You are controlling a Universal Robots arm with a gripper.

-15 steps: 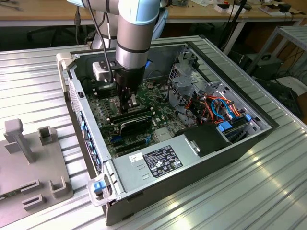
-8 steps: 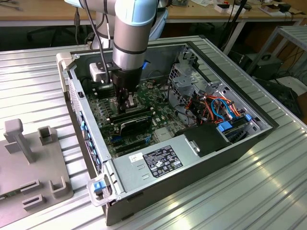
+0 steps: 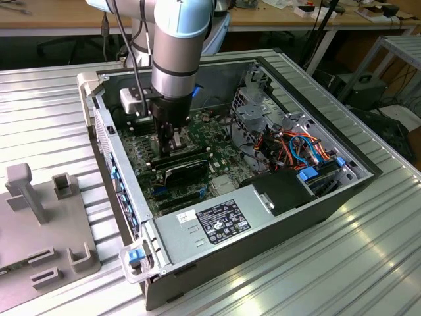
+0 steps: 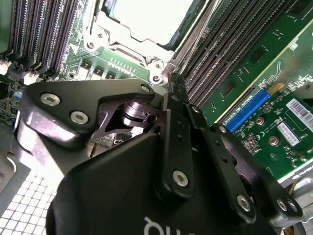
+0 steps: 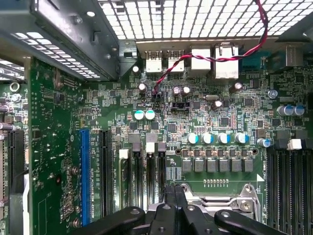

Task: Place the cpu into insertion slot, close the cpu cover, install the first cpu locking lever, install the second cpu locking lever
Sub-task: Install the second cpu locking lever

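The cpu (image 4: 146, 17) lies flat in the insertion slot (image 4: 155, 65), its pale metal top facing up. The silvery cpu cover (image 4: 115, 30) lies down around the chip's edges. A thin metal locking lever (image 4: 193, 36) runs along one side of the socket. My gripper (image 4: 172, 78) is shut, its black fingertips close together just off the socket's corner by the lever's end; whether the lever is between them is hidden. In the exterior view the gripper (image 3: 172, 146) reaches straight down into the open computer case. In the first wrist view the fingertips (image 5: 175, 192) stand beside the socket's frame (image 5: 230, 198).
Long black memory slots (image 4: 220, 49) flank the socket. A graphics card (image 3: 184, 172) stands just in front of the gripper, with the power supply (image 3: 217, 220) nearer still. Coloured cables (image 3: 296, 148) fill the case's right side. A twisted red-black wire (image 5: 195, 54) hangs near the rear ports.
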